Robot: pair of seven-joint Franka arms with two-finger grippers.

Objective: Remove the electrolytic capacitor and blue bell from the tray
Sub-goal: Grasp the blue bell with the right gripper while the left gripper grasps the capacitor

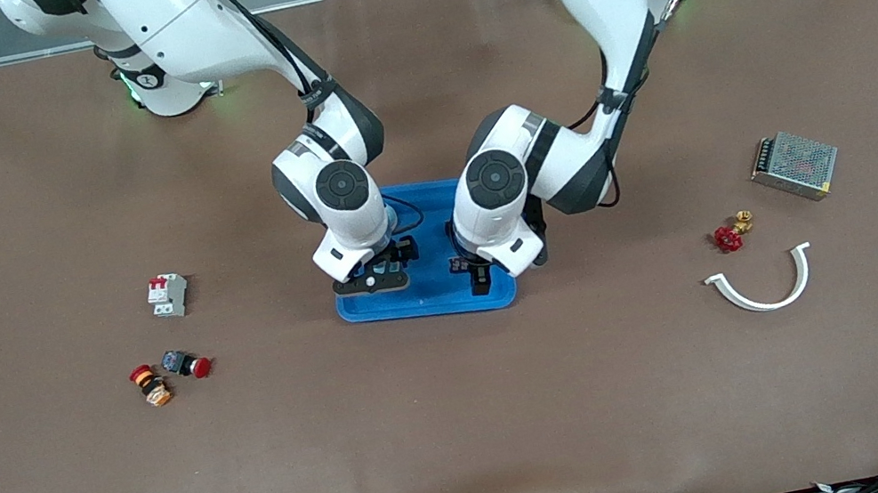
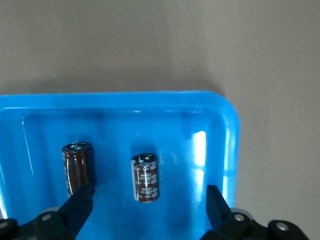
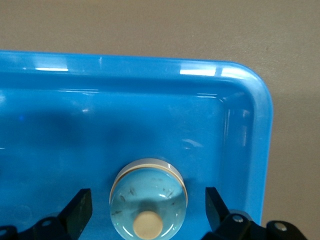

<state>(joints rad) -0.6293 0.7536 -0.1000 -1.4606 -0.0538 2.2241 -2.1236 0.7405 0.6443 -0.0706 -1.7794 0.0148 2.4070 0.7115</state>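
1. We are holding our left gripper [image 2: 147, 207] over the blue tray [image 1: 437, 287], fingers spread wide and gripping nothing; two capacitors [image 2: 145, 178] are lying in the tray, one between the fingers.
2. We are keeping our right gripper [image 3: 147, 210] wide open, empty, astride the bell [image 3: 148, 202] sitting in the tray's corner.

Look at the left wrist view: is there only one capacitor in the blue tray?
No, two dark capacitors lie side by side in the blue tray.
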